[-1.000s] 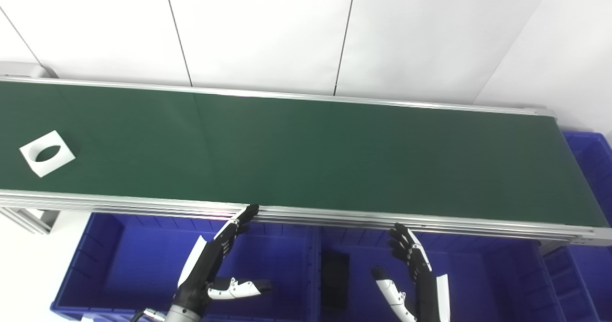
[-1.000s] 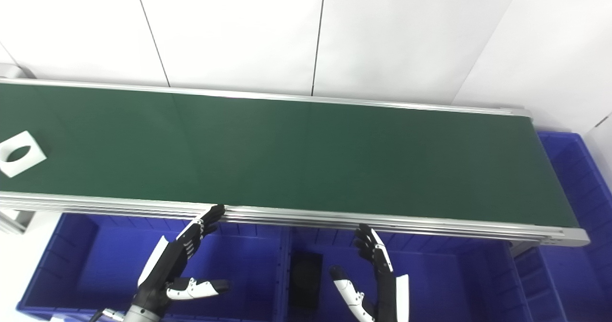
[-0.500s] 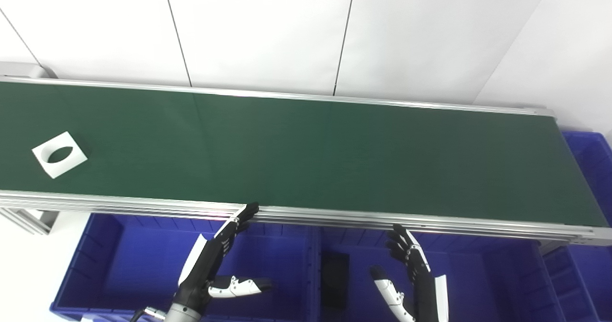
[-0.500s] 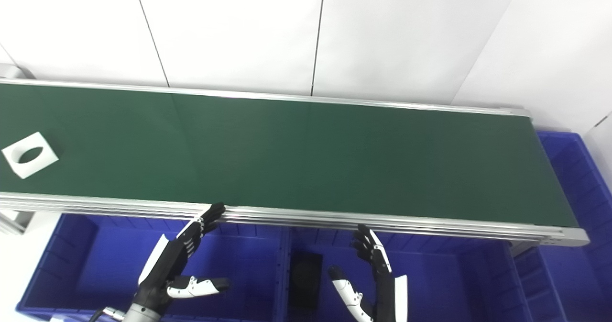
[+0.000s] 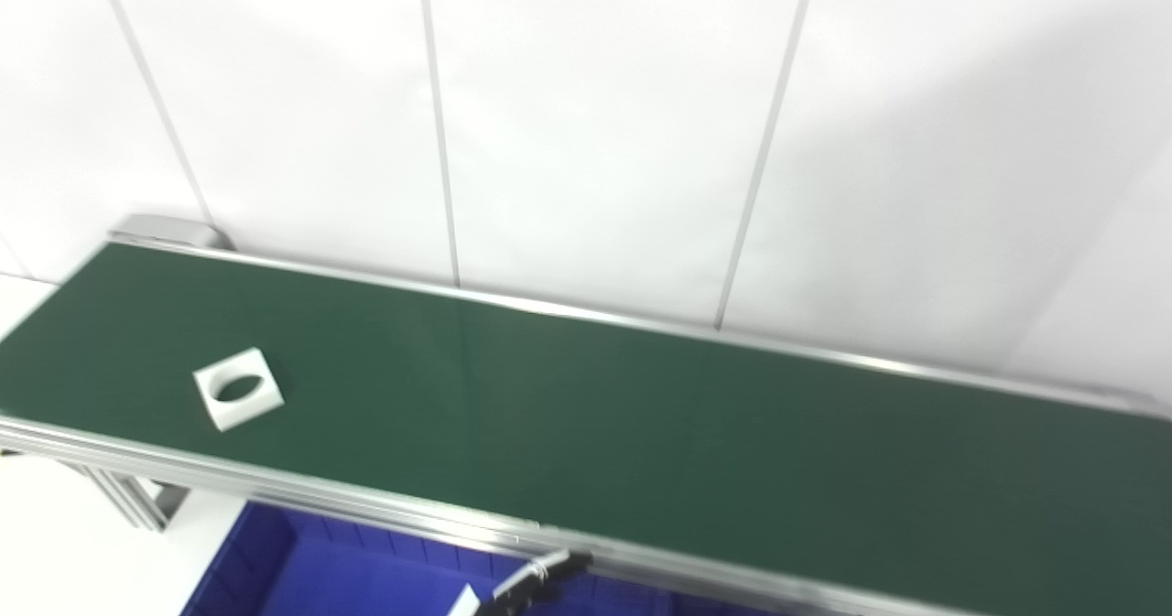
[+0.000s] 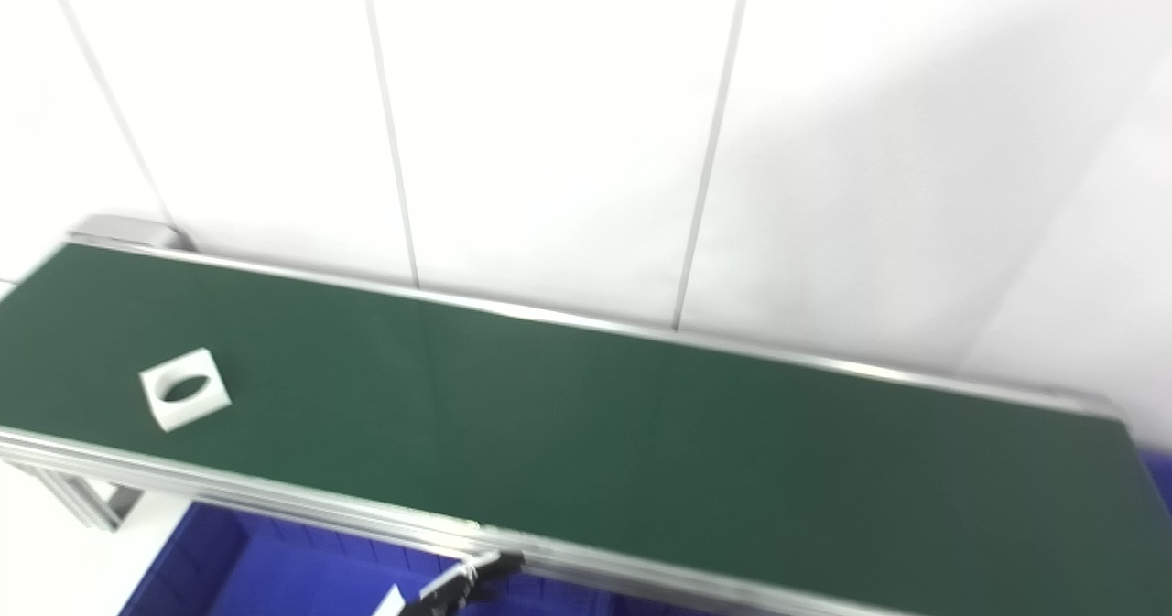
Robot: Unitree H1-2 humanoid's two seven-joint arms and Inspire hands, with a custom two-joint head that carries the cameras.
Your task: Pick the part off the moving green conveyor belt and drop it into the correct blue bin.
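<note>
A white square part with a round hole (image 5: 238, 388) lies flat on the green conveyor belt (image 5: 641, 451), near its left end and close to the front rail. Only the dark outstretched fingertips of my left hand (image 5: 538, 579) show at the bottom edge, just below the belt's front rail and far right of the part; nothing is in them. The same fingertips (image 6: 465, 585) and part (image 6: 185, 388) appear in the right eye view. My right hand is out of the picture.
A corner of a blue bin (image 5: 311, 568) shows under the belt's front rail at the bottom left. The aluminium frame leg (image 5: 128, 502) stands at the belt's left end. A white panelled wall runs behind the belt.
The camera has tilted up and swung left, so the bins and both hands have dropped mostly out of view. The part has travelled to the right along the belt.
</note>
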